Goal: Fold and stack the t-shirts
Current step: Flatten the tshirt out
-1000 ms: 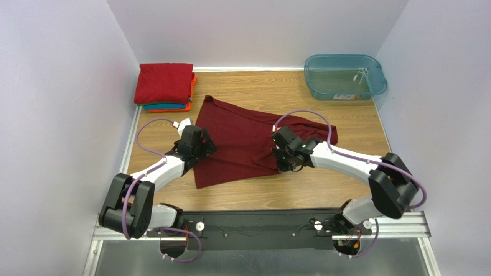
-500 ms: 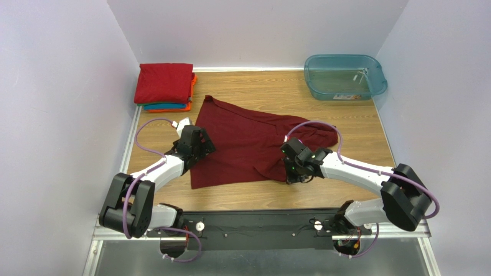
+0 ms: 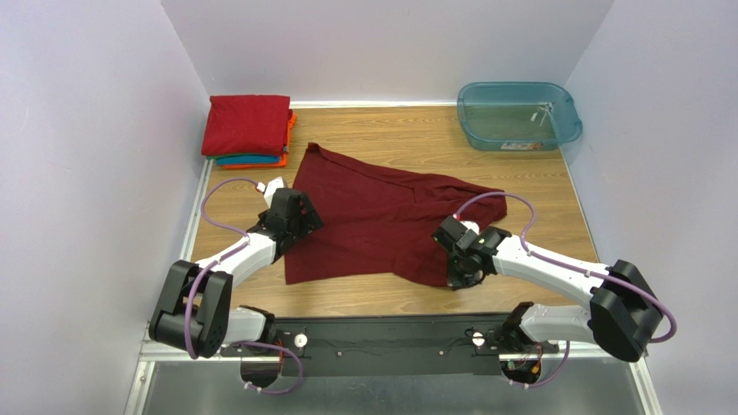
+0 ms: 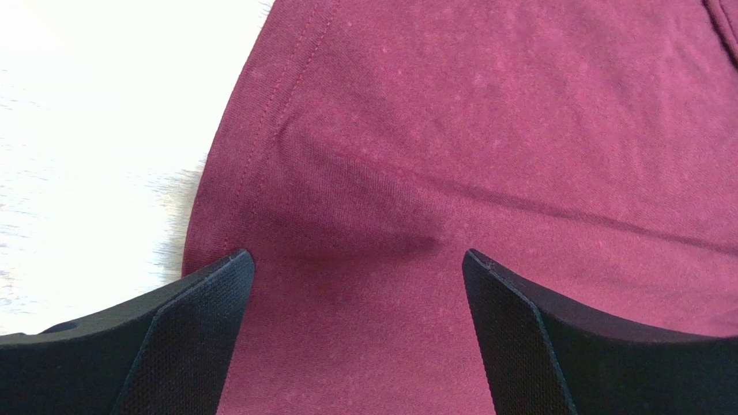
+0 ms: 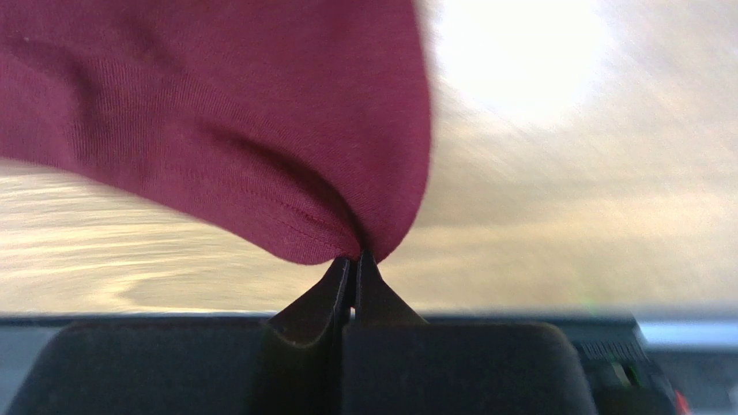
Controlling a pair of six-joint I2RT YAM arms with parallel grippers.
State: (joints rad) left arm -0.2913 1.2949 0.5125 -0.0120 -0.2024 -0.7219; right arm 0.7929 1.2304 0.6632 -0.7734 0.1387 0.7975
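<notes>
1. We note the maroon t-shirt (image 3: pixel 381 220) lying unfolded and rumpled across the middle of the wooden surface (image 3: pixel 537 199), one corner reaching toward the back left.
2. The right claw (image 5: pixel 353 259) is pinched tight on the shirt's edge. In its wrist view a fold of hemmed cloth bulges out from between the closed tips, and the background there is blurred.
3. From above, we place that pinch at the shirt's near right corner, close to the front of the surface.
4. The left claw (image 4: pixel 355 264) is spread wide and holds nothing. Its two fingers straddle the cloth just inside the shirt's left hem, with a shallow crease running between them. We cannot tell whether the tips touch the cloth.
5. The folded t-shirts (image 3: pixel 247 130) sit stacked in the back left corner, red on top with teal and orange edges beneath. They are near the maroon shirt's far corner, but apart from it.
6. A translucent teal tub (image 3: pixel 517 115) stands in the back right corner, apart from the shirt.
</notes>
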